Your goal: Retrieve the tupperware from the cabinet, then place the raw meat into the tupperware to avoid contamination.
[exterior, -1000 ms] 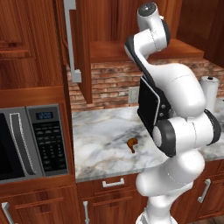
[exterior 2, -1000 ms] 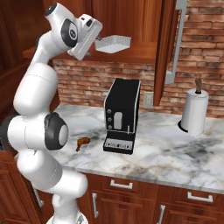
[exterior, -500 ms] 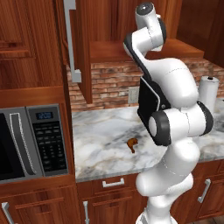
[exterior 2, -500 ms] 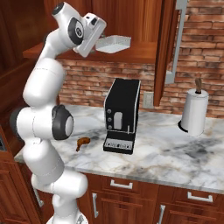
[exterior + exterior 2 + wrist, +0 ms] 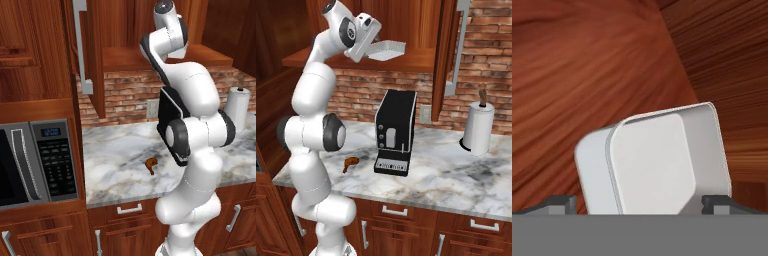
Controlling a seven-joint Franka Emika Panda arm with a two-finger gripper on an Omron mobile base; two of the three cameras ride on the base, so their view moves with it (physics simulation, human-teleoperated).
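Note:
The tupperware point(image 5: 388, 49) is a shallow white container resting on the bottom shelf of the open cabinet point(image 5: 416, 63). My gripper point(image 5: 374, 50) is raised to that shelf and stands open right at the container's near end. In the hand view the tupperware point(image 5: 657, 160) lies between my gripper point(image 5: 639, 202) tips, one dark tip at each side of it. The raw meat point(image 5: 150, 164) is a small reddish-brown drumstick lying on the marble counter point(image 5: 115, 165); from the right base camera the raw meat point(image 5: 350, 161) shows left of the coffee machine.
A black coffee machine point(image 5: 395, 131) stands on the counter below the cabinet. A paper towel roll point(image 5: 478, 127) is at the right. A microwave point(image 5: 35, 160) sits at the left. The cabinet doors point(image 5: 87, 50) hang open on both sides of the arm.
The hand has moved closer to the tupperware on the shelf and the arm's elbow has swung. The jaws have stayed open. The tupperware and the meat have not moved.

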